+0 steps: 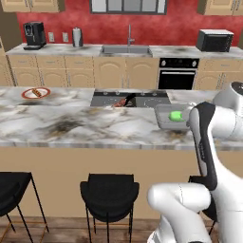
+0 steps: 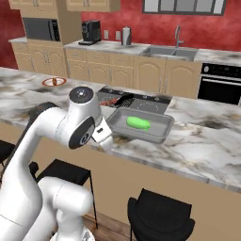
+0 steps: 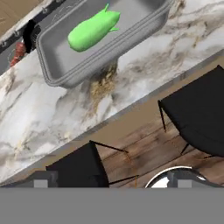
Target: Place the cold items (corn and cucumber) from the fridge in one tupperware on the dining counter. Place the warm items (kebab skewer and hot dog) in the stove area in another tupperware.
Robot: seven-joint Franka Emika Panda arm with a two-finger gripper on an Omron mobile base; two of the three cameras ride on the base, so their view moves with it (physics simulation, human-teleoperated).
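Observation:
A grey tupperware (image 3: 52,65) stands near the front edge of the marble dining counter (image 1: 71,126). A green cucumber (image 3: 93,29) lies inside it, also seen from the base as the cucumber (image 1: 176,115) (image 2: 138,123) in the tupperware (image 2: 160,134). My gripper (image 3: 111,180) hangs open in front of the counter edge, over the floor and short of the tupperware, with nothing between its fingertips. The kebab skewer (image 1: 121,101) lies on the cooktop (image 1: 147,99). The hot dog (image 1: 35,93) rests on a plate at far left. The corn is out of view.
Black bar stools (image 1: 109,192) stand under the counter's front edge, and two stools (image 3: 199,109) show below my hand. Behind the island are a sink (image 1: 126,49), oven (image 1: 178,73), microwave (image 1: 214,40) and coffee machine (image 1: 34,34).

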